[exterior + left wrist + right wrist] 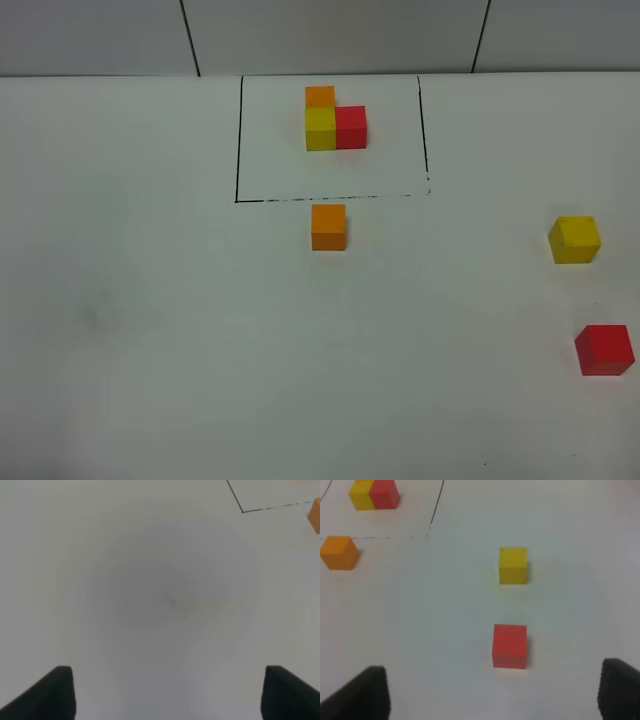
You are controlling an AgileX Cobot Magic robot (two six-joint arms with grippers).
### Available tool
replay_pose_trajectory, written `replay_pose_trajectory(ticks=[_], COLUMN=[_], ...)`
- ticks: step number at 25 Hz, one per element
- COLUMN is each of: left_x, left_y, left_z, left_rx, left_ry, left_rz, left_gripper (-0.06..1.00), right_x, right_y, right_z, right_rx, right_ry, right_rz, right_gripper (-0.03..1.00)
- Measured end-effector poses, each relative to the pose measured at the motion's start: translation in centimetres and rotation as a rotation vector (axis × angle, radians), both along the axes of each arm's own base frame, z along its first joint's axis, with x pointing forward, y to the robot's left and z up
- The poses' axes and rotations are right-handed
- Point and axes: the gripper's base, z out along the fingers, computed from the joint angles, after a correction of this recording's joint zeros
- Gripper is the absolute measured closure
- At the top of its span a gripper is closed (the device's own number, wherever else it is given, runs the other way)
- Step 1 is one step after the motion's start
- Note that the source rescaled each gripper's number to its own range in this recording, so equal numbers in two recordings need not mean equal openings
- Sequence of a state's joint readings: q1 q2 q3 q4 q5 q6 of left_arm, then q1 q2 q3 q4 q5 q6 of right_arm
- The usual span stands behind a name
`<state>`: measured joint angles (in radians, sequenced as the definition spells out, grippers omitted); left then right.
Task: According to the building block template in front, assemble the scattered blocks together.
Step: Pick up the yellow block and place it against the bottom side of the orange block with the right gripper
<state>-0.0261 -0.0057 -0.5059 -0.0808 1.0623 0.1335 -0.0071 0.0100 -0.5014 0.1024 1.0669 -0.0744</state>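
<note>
The template (pixel 335 122) is an L of orange, yellow and red cubes inside a black drawn rectangle at the back of the table. The loose orange cube (pixel 328 227) sits just in front of the rectangle's front line. The loose yellow cube (pixel 574 239) and loose red cube (pixel 604 349) sit at the right. No gripper shows in the high view. My left gripper (pixel 167 692) is open over bare table; the orange cube's edge (pixel 315 515) shows far off. My right gripper (pixel 495 692) is open and empty, with the red cube (pixel 509 646) just ahead and the yellow cube (pixel 513 565) beyond.
The white table (pixel 150 330) ends at a grey panelled wall (pixel 330 35) behind the rectangle. The rectangle's corner line (pixel 260 509) shows in the left wrist view.
</note>
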Motion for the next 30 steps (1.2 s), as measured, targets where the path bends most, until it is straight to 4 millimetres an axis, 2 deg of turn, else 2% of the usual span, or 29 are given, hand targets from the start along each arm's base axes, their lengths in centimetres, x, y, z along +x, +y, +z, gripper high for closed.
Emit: replay_pose_trajectory(ticks=[30], left_x=[0.00], left_y=[-0.01], left_z=[0.00], left_rx=[-0.006], left_ry=[0.001], left_rz=[0.003], left_gripper=[0.24], right_x=[0.00], right_y=[0.00], right_z=[0.00], right_rx=[0.000], right_ry=[0.000], right_rz=[0.000], right_gripper=[0.27])
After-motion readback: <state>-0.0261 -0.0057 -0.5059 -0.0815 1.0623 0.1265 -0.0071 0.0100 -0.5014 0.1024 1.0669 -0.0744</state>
